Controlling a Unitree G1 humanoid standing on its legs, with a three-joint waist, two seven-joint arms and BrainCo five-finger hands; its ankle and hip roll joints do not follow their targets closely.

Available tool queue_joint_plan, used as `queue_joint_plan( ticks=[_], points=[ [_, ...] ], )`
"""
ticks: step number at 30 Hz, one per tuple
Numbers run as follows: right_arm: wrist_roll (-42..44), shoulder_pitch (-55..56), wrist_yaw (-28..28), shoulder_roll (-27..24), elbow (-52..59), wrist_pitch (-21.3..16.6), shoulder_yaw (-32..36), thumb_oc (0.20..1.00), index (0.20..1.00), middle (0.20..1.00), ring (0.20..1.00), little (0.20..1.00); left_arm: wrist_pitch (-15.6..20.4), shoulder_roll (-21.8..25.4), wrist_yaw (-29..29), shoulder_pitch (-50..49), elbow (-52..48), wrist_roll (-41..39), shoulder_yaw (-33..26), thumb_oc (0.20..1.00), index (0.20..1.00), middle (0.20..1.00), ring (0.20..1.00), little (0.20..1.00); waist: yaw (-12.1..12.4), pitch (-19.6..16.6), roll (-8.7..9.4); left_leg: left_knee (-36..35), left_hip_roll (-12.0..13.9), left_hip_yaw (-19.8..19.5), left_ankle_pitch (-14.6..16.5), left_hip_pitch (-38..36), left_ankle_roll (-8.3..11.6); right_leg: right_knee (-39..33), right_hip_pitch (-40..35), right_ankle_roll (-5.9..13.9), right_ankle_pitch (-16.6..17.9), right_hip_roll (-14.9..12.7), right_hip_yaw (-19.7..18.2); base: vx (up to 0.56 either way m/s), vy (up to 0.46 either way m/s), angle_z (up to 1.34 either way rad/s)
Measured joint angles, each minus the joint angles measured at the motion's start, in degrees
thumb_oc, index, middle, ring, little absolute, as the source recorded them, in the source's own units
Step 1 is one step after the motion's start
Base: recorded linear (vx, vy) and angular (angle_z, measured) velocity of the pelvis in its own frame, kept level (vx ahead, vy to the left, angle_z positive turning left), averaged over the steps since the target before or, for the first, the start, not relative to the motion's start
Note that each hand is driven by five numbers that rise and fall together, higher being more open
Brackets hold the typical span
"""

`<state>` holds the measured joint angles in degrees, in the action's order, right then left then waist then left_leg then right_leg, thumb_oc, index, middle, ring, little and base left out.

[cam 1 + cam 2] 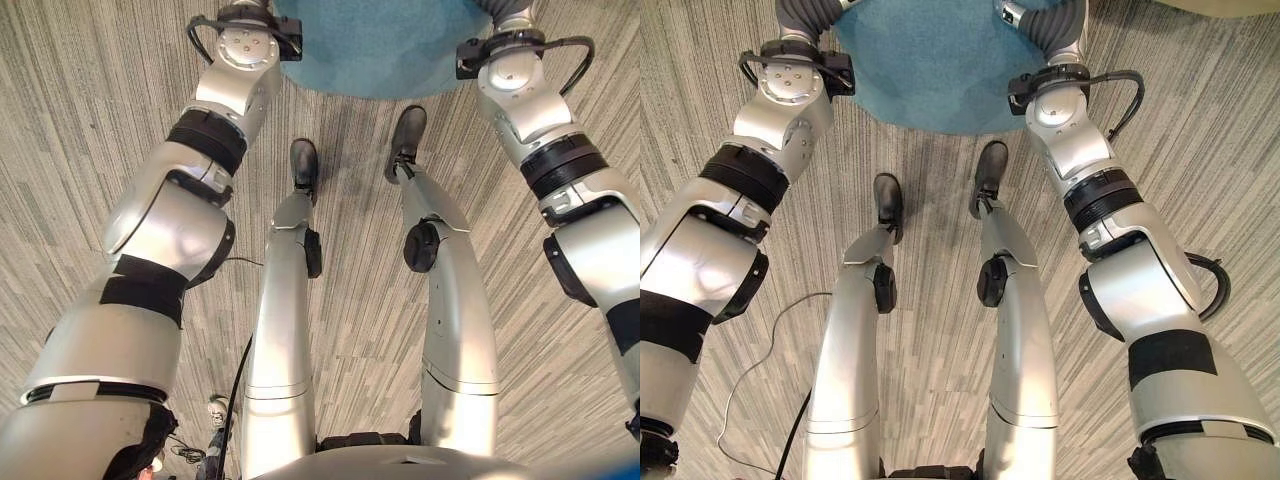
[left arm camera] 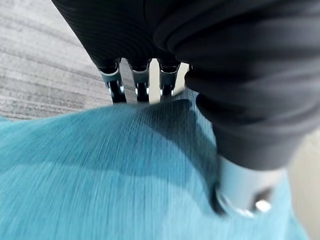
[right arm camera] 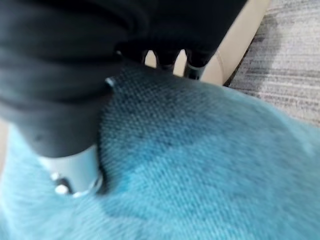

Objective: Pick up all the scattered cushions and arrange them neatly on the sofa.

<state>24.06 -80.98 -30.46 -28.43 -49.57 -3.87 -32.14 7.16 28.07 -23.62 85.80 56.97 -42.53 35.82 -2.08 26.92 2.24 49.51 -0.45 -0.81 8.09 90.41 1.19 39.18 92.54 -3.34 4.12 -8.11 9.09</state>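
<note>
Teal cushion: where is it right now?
The teal cushion is held between both hands above the striped carpet, at the top centre of the eye views. The left hand grips one side, the right hand the other, thumbs pressed into the fabric.

No text, label, number or sign can be read anywhere here. The teal cushion (image 1: 930,60) is plain woven cloth with no tag or print showing, and the striped carpet (image 1: 1200,180) around it carries no markings either.
</note>
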Motion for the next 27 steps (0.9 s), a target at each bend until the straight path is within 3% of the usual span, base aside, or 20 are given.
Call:
queue_joint_plan(
  ticks=[6,9,10,12,13,15,19,23,24,27],
  points=[
    [-0.4,3.0,0.5,-2.4,4.2,0.0,2.5,0.2,0.2,0.2,0.2,0.2,1.2,2.3,-0.1,-5.7,-9.4,0.0,-0.6,0.2,0.2,0.2,0.2,0.2,0.2,0.0,-0.06,1.3,0.0,0.1,0.2,-0.1,-0.09,1.0,-0.1,0.01,0.0,-0.2,-0.2,-0.01,0.002,0.0],
    [-1.8,9.7,0.7,-1.5,8.6,-0.2,6.3,0.2,0.2,0.2,0.2,0.2,2.2,0.6,-0.1,-15.3,-17.5,0.6,-6.1,0.2,0.2,0.2,0.2,0.2,0.3,-0.5,-0.52,-7.3,-0.6,0.6,-3.0,-7.2,0.27,-5.8,-6.4,0.65,1.8,-0.2,-0.3,-0.1,0.002,0.19],
    [-4.7,18.0,1.0,0.2,14.3,-1.0,11.3,0.2,0.2,0.2,0.2,0.2,3.7,-3.9,-0.7,-23.9,-24.0,0.8,-10.6,0.2,0.2,0.2,0.2,0.2,0.2,-6.6,-1.7,-13.5,-0.6,1.4,-4.7,-7.8,-0.68,-8.7,-6.0,1.36,2.0,-0.5,0.0,-0.22,0.019,0.32],
    [-5.4,23.4,1.3,1.4,17.3,-1.4,13.7,0.2,0.2,0.2,0.2,0.2,4.4,-9.0,-0.6,-32.9,-30.0,1.5,-18.0,0.2,0.2,0.2,0.2,0.2,0.1,-5.9,-1.73,-22.6,-1.4,0.6,-8.0,-16.9,0.65,-15.5,-13.7,2.42,3.3,-0.2,0.2,-0.16,0.022,0.18],
    [-6.4,25.3,1.7,3.1,17.7,-1.4,14.3,0.2,0.2,0.2,0.2,0.2,4.3,-9.6,-0.8,-35.8,-30.0,1.5,-19.0,0.2,0.2,0.2,0.2,0.2,-0.2,-2.4,-2.07,-24.7,-1.2,0.0,-8.2,-25.0,0.7,-17.2,-21.8,1.38,3.6,0.0,1.1,-0.09,-0.005,0.0],
    [-8.0,36.0,1.8,6.4,20.3,-4.2,14.3,0.2,0.2,0.2,0.2,0.2,5.6,-11.9,-0.4,-45.7,-31.8,3.5,-17.8,0.2,0.2,0.2,0.2,0.2,-0.6,-12.4,-2.45,-27.0,-1.0,-0.6,-7.0,-28.7,0.98,-18.6,-25.3,2.59,1.9,0.4,1.2,-0.02,-0.016,-0.02],
    [-10.4,43.3,3.6,5.5,28.7,-4.7,15.6,0.2,0.2,0.2,0.2,0.2,6.0,-11.8,0.8,-52.9,-36.0,6.6,-18.0,0.2,0.2,0.2,0.2,0.2,-0.6,-12.6,-2.44,-33.9,-1.6,-1.2,-8.0,-44.3,1.09,-21.7,-39.2,2.92,1.3,0.0,1.7,-0.01,-0.032,0.05],
    [-11.5,48.4,5.8,7.8,28.3,-5.4,15.8,0.2,0.2,0.2,0.2,0.2,6.3,-12.1,1.1,-58.0,-36.5,8.3,-18.4,0.2,0.2,0.2,0.2,0.2,-0.7,-13.0,-2.41,-38.9,-1.3,-1.5,-8.5,-55.4,1.0,-24.1,-49.5,3.47,0.3,0.1,2.7,0.12,-0.057,0.04],
    [-11.5,53.9,7.2,8.7,29.0,-5.4,14.7,0.2,0.2,0.2,0.2,0.2,6.1,-12.9,1.3,-63.7,-36.9,8.9,-18.2,0.2,0.2,0.2,0.2,0.2,-0.5,-12.9,-2.43,-42.1,-0.7,-1.6,-9.1,-63.1,0.93,-26.8,-57.0,2.97,0.2,0.9,3.4,0.16,-0.039,-0.04],
    [-11.5,62.9,9.7,10.0,30.4,-5.8,14.3,0.2,0.2,0.2,0.2,0.2,6.1,-12.6,2.2,-71.7,-39.3,12.0,-18.9,0.2,0.2,0.2,0.2,0.2,-0.6,-13.8,-2.45,-46.4,1.0,-2.3,-8.7,-73.3,1.42,-29.9,-67.0,3.68,-1.4,2.5,4.6,0.23,-0.059,0.02]
  ],
)
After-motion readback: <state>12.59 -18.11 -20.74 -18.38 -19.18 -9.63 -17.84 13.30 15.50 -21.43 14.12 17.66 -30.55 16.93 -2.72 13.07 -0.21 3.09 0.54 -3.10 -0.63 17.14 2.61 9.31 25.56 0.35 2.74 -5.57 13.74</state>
